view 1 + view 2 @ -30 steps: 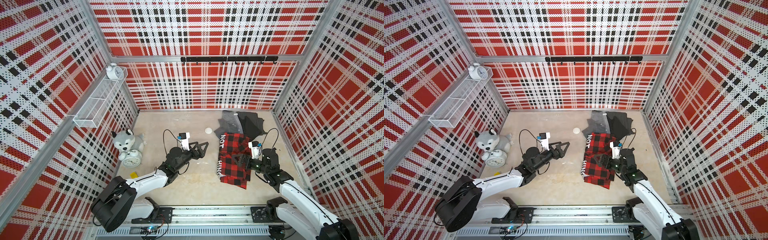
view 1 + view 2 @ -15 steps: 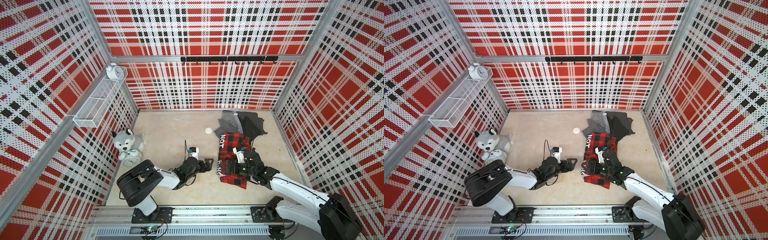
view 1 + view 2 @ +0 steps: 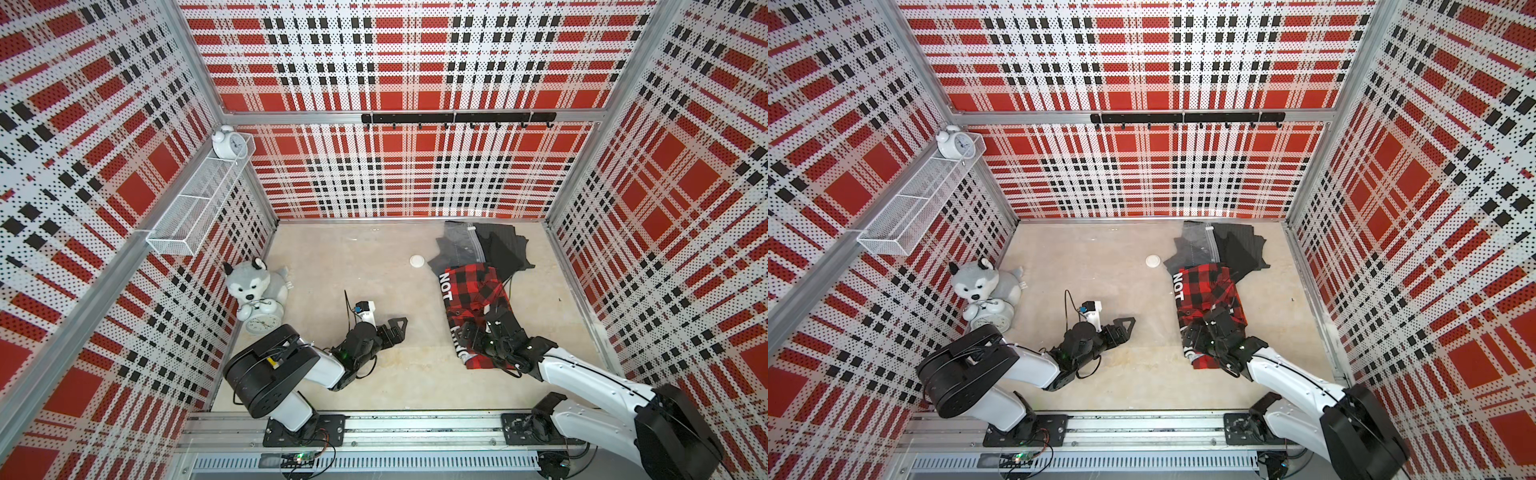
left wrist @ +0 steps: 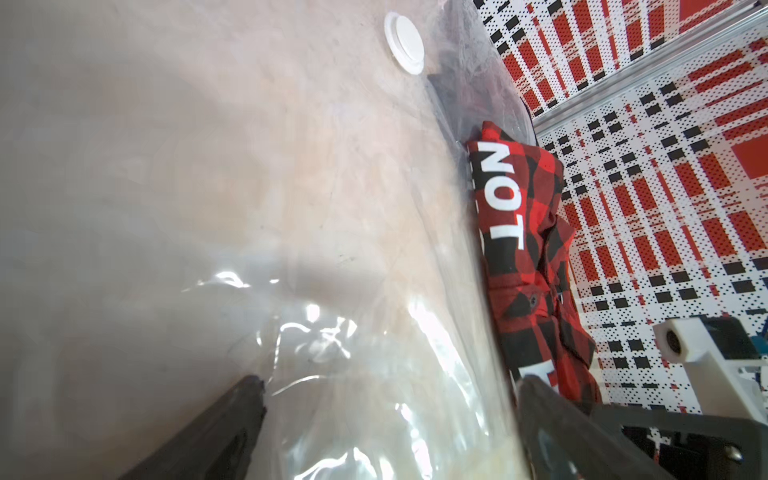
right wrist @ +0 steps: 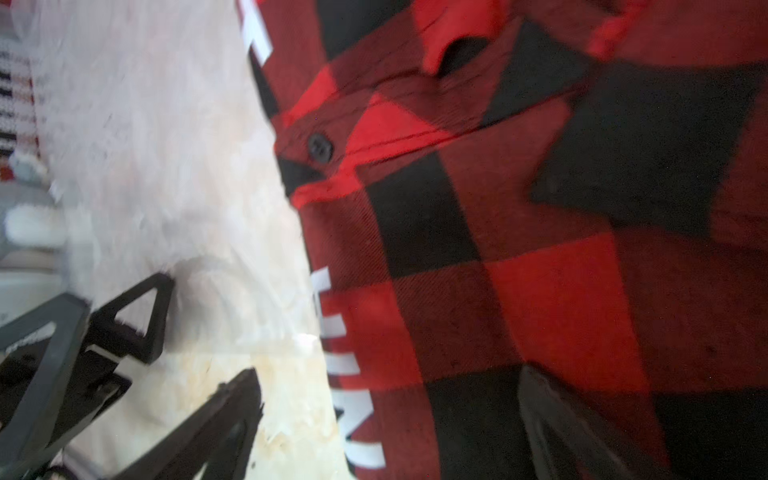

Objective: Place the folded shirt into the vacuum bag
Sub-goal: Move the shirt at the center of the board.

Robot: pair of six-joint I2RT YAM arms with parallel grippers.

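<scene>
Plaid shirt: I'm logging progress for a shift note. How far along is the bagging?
Done: the plaid shirt lies folded. In hand: the open right gripper hovers at its near end; the open left gripper is at the crinkled plastic of the vacuum bag. Left: grasping and sliding it in; nothing held.

This is a robot test cell in a lab, dressed to hint at a home. Perforated panels (image 3: 395, 62) printed in red, black and white plaid wall it in on three sides, held by bare aluminium posts (image 3: 195, 62). Along the bottom of the frame a metal rail (image 3: 415, 428) carries the bases of the left arm (image 3: 266, 374) and the right arm (image 3: 590, 382), with a small circuit board (image 3: 301, 457) and loose cables below. The props are domestic: a wire shelf (image 3: 195, 212) at the left bearing an alarm clock (image 3: 227, 143), a plush husky (image 3: 249, 282) and a second clock (image 3: 262, 322) on the beige floor (image 3: 353, 257), and a black hook rail (image 3: 457, 118) across the back wall.
</scene>
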